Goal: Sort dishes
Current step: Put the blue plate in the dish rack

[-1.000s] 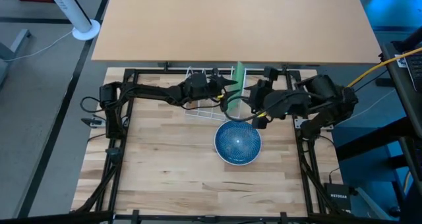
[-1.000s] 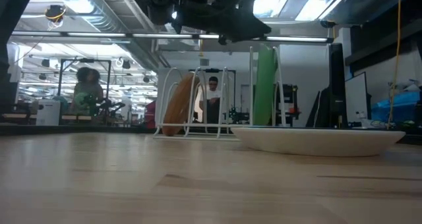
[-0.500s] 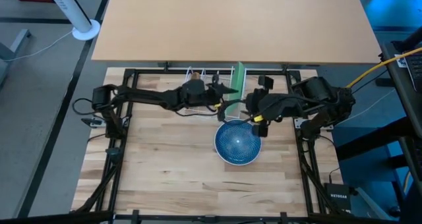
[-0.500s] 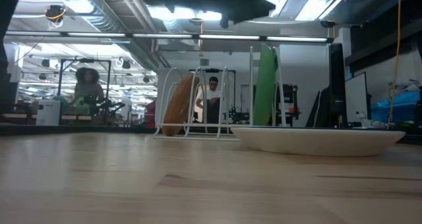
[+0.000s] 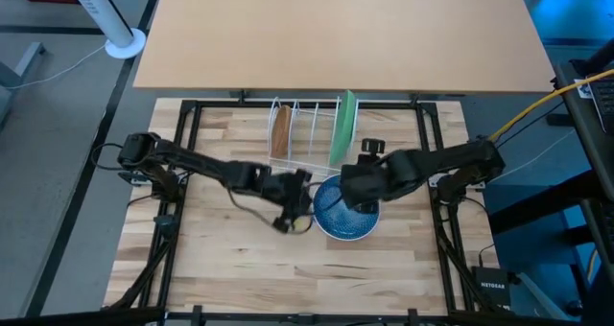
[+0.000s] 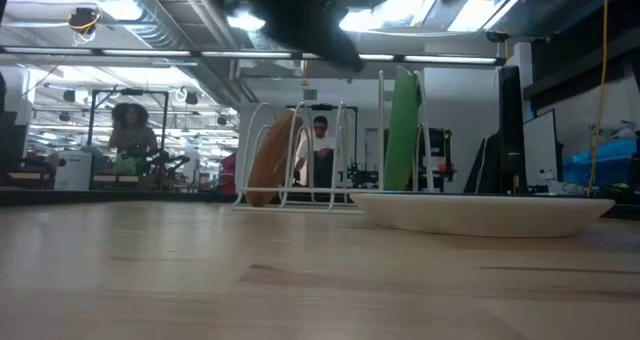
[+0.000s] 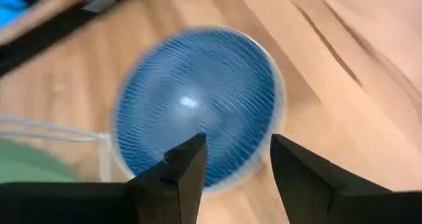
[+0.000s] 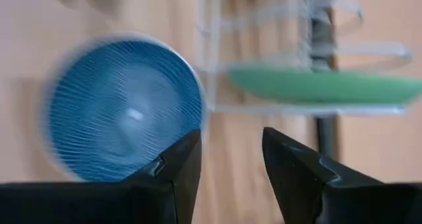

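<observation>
The blue speckled dish [image 5: 345, 211] sits on the table by its base; it shows in the left wrist view [image 7: 198, 99], the right wrist view [image 8: 125, 105] and, as a pale rim, in the low view [image 6: 490, 212]. The brown plate [image 5: 280, 134] and the green plate [image 5: 342, 129] stand on edge in the white wire rack [image 5: 309, 125]. My left gripper [image 5: 299, 207] is open above the table, just left of the dish. My right gripper [image 5: 351, 186] is open over the dish's far edge. The white plate is out of view.
The rack stands at the table's far middle, just beyond the dish. Bare wood lies to the left, right and near side of the dish. People show in the room behind the table in the low view.
Both grippers have left the rack and swung toward the table's near edge, to the blue dish: the left one a long way, ending left of the dish, the right one a shorter way, over its far edge. The dishes have kept still.
</observation>
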Robot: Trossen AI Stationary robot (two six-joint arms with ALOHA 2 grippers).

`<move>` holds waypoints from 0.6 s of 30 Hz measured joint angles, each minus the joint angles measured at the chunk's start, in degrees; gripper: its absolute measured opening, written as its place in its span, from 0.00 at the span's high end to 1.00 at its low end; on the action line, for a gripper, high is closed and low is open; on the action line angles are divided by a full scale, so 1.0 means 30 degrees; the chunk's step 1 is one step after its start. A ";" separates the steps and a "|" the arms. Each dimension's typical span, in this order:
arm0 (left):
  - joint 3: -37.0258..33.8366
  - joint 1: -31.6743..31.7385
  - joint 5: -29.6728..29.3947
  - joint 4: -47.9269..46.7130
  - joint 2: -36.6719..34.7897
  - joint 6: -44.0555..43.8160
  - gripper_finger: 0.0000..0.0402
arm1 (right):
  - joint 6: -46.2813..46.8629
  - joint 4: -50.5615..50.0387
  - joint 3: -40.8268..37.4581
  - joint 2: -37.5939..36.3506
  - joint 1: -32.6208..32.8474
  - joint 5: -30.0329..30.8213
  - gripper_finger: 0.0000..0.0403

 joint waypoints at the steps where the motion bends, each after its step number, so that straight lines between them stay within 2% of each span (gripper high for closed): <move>1: -0.0273 -0.0312 0.0013 -0.0063 0.0020 0.0533 0.60 | 0.0460 0.0047 -0.1061 0.0000 0.0000 0.0668 0.59; 4: -0.1075 -0.1017 -0.0067 0.1092 0.0186 0.1787 0.60 | 0.2021 0.0077 -0.3974 0.0000 -0.0015 0.2312 0.59; 7: -0.1587 -0.1355 -0.0136 0.2540 0.0569 0.1918 0.60 | 0.3902 0.0820 -0.6792 0.0000 -0.0015 0.3057 0.59; 12: -0.1965 -0.1440 -0.0223 0.3944 0.1396 0.1926 0.60 | 0.5551 0.4093 -1.1089 0.0007 -0.0007 0.2949 0.59; 18: -0.2013 -0.1389 -0.0244 0.4326 0.2044 0.1860 0.60 | 0.5714 0.8184 -1.5072 0.0007 -0.0007 0.1272 0.59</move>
